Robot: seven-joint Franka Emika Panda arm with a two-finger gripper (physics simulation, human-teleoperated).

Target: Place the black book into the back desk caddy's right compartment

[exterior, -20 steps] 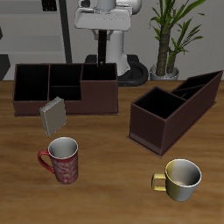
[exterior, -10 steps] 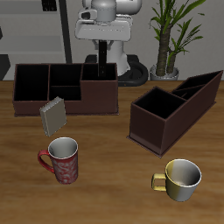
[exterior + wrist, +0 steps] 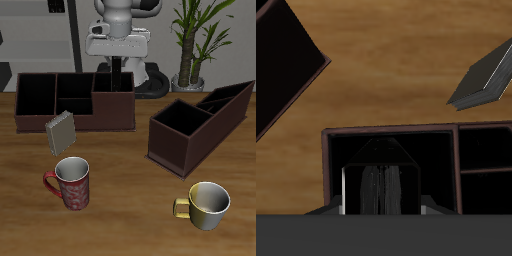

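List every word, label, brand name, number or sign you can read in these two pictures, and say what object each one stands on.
No readable text in either view.
Red mug: a speckled pattern, no letters.
Grey book: cover plain at this size.
Metal mug: unmarked.
Back desk caddy and slanted caddy: plain dark brown walls.
Book in the gripper: only pale page edges show.

Only the arm moved really. The gripper has dipped lower over the back desk caddy, down into its end section at the back of the table, and the arm's upper part has swung a bit sideways.
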